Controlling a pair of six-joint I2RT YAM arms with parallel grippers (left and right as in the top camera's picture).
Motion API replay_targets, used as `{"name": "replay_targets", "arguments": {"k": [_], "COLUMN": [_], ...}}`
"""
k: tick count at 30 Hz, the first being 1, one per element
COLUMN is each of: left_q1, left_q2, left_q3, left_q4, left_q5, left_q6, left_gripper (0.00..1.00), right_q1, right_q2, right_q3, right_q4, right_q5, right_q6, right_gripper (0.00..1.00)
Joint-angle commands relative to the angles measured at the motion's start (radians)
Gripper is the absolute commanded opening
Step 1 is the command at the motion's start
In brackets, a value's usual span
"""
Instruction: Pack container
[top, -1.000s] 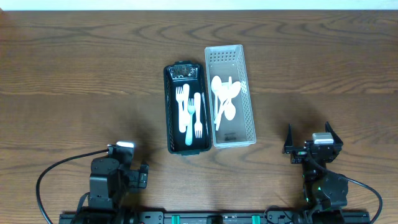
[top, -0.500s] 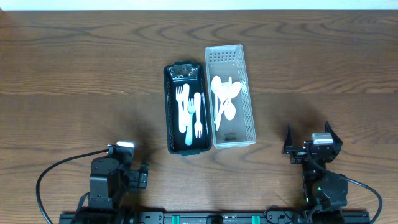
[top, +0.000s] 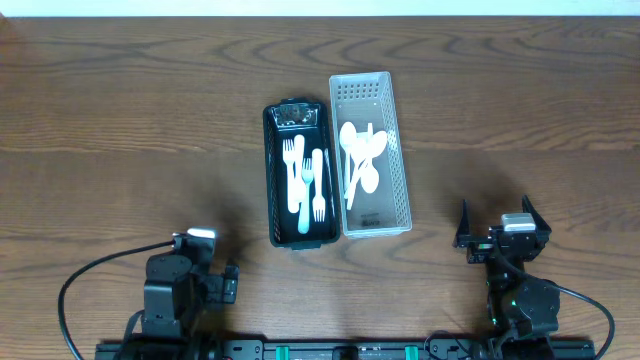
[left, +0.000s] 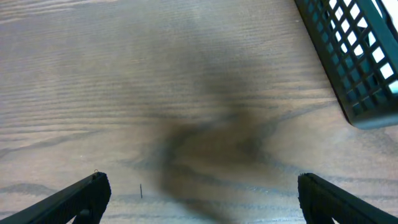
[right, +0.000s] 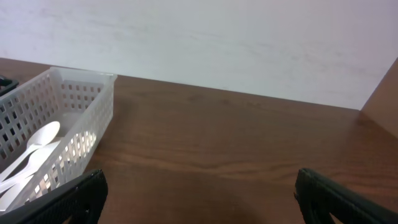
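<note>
A black basket (top: 271, 170) holds several white forks (top: 303, 180) at mid-table. Right beside it stands a white basket (top: 405, 170) with white spoons (top: 360, 155). My left gripper (top: 203, 257) rests near the front edge, left of both baskets. In its wrist view the left gripper (left: 202, 199) is open over bare wood, with a corner of the black basket (left: 354, 56) at the upper right. My right gripper (top: 497, 224) sits at the front right. Its wrist view shows the right gripper (right: 199, 199) open and empty, with the white basket (right: 68, 118) and spoons (right: 37, 140) to its left.
Brown wooden tabletop (top: 120, 120) spreads around both baskets. A pale wall (right: 217, 43) runs behind the far edge. A black cable (top: 80, 285) loops from the left arm's base, and another cable (top: 590, 300) curves by the right arm.
</note>
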Motion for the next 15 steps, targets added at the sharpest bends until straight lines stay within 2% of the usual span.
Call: {"name": "replay_targets", "arguments": {"k": [1, 4, 6, 12, 15], "left_q1": [-0.003, -0.003, -0.003, -0.002, -0.002], "left_q2": [-0.075, -0.172, -0.237, -0.25, -0.257], "left_q3": [0.009, -0.003, -0.036, -0.22, -0.322], "left_q4": [-0.005, 0.071, 0.19, 0.739, 0.936], "left_q5": [0.011, 0.069, 0.074, 0.063, 0.063], "left_q6": [-0.018, -0.032, -0.032, -0.02, -0.02], "left_gripper": [0.98, 0.98, 0.98, 0.98, 0.98], "right_q1": [0.013, 0.013, 0.013, 0.013, 0.013], "right_q2": [-0.008, -0.008, -0.008, -0.008, -0.008], "right_q3": [-0.004, -0.004, -0.004, -0.004, -0.004], "right_q4": [-0.002, -0.002, -0.002, -0.002, -0.002], "right_q5": [-0.006, -0.006, -0.006, -0.006, -0.006], "right_q6": [-0.011, -0.011, -0.011, -0.011, -0.011], "right_gripper": [0.99, 0.99, 0.99, 0.99, 0.99]}}
